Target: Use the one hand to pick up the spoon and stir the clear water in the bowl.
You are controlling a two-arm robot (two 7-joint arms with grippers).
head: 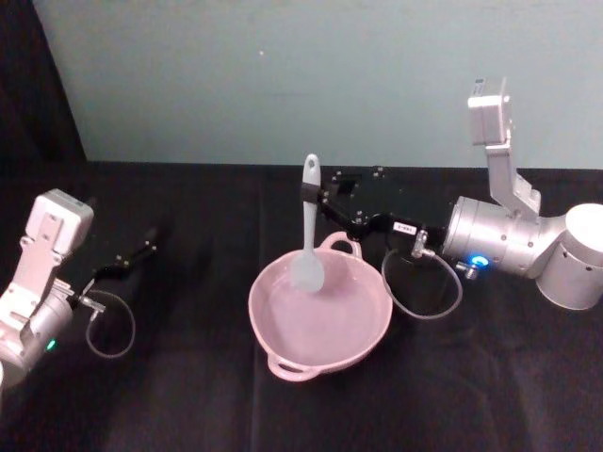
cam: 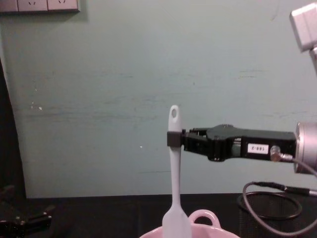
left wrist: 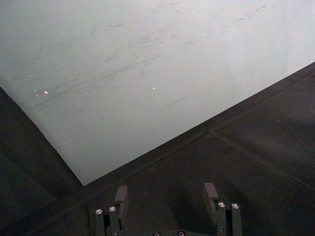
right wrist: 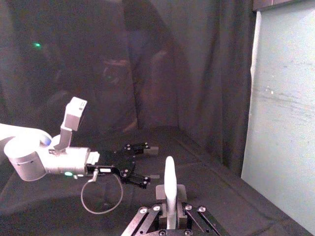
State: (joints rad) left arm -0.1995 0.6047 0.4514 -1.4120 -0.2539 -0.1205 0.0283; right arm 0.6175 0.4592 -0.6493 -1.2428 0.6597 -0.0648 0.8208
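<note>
**Over the bowl, we hold the spoon upright**

Above the far part of the pale pink glossy bowl (head: 330, 325), we keep the white plastic spoon (head: 308, 226) clamped in our right gripper (head: 311, 195). The black fingers are closed on the slim handle just below its hole. The spoon's long axis runs almost vertical. The holed end points up and the flat rounded blade points down toward the bowl.

From the chest, the spoon (cam: 174, 168) stands straight against the pale teal wall. The right gripper (cam: 174, 139) reaches in level from the right, with its small white label facing us. The blade's lower edge is cut off by the bottom of that view, where a strip of the bowl's rim (cam: 213, 232) and its loop handle appear. We cannot tell whether the blade touches the water, and the water is hard to make out against the glaze. A black wire-mesh cup (cam: 270, 215) sits to the right, partly behind a looped cable.

The right wrist camera shows the handle (right wrist: 170, 187) rising between the fingers.

Our left gripper (head: 155, 235) rests well to the left, over the black cloth-covered table (head: 188, 395). Its jaws are spread apart with nothing between them (left wrist: 166, 194).
</note>
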